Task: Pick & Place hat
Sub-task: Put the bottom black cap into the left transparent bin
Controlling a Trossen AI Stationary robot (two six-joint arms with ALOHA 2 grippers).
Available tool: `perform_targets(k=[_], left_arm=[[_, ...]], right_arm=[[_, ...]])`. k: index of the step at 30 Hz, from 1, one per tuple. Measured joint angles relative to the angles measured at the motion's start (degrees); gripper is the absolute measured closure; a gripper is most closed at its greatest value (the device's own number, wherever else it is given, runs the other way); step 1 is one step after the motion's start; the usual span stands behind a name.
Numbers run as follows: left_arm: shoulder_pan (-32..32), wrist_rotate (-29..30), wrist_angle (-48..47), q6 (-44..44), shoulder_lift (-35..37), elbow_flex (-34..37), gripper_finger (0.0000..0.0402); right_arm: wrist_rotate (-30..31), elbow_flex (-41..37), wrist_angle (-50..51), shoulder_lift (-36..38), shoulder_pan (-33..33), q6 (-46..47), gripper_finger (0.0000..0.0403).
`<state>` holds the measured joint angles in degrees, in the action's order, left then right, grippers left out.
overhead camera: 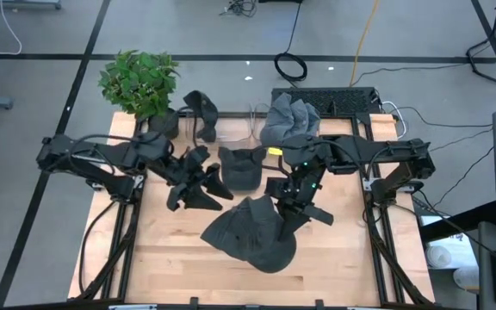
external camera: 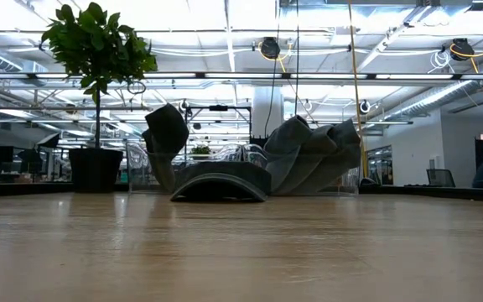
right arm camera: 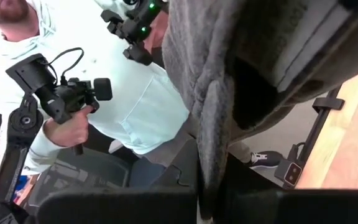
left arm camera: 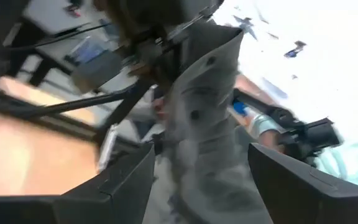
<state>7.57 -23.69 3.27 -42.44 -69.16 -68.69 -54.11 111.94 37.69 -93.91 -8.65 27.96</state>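
Wooden table (overhead camera: 170, 258) carries both arms and several hats. Largest of these is a dark grey hat (overhead camera: 252, 232), hanging near the middle of the table toward the front edge, held well clear of the wood. The right gripper (overhead camera: 293, 213) is clenched on the upper fabric of this hat; the right wrist view shows the grey cloth pinched between its fingers.

A potted plant (overhead camera: 140, 82) stands at the back left corner. A light grey hat (overhead camera: 289, 119) lies heaped at the back edge, right of centre. A dark cap (overhead camera: 241, 165) rests on the table just behind the held hat, between the two arms. Another dark hat (overhead camera: 199, 112) stands at the back edge beside the plant.

The left gripper (overhead camera: 198, 185) sits left of centre, jaws spread apart, grasping nothing. In the right wrist view, a person's hand (right arm camera: 70, 127) holds a handheld controller (right arm camera: 55, 93) beyond the table.
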Motion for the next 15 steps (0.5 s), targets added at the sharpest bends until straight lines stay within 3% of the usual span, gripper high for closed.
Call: perform_targets(k=[6, 15], left_arm=[[0.0, -4.4, -0.4, -1.5, -5.6, -4.3, 0.0133], [0.0, -11.0, -9.3, 1.2, -12.9, -13.9, 0.0133]], right_arm=[[0.0, 0.0, 0.0, 0.0, 0.0, -0.1, 0.0403], [-0.2, 0.0, 0.3, 0.0, 0.0, -0.3, 0.0403]])
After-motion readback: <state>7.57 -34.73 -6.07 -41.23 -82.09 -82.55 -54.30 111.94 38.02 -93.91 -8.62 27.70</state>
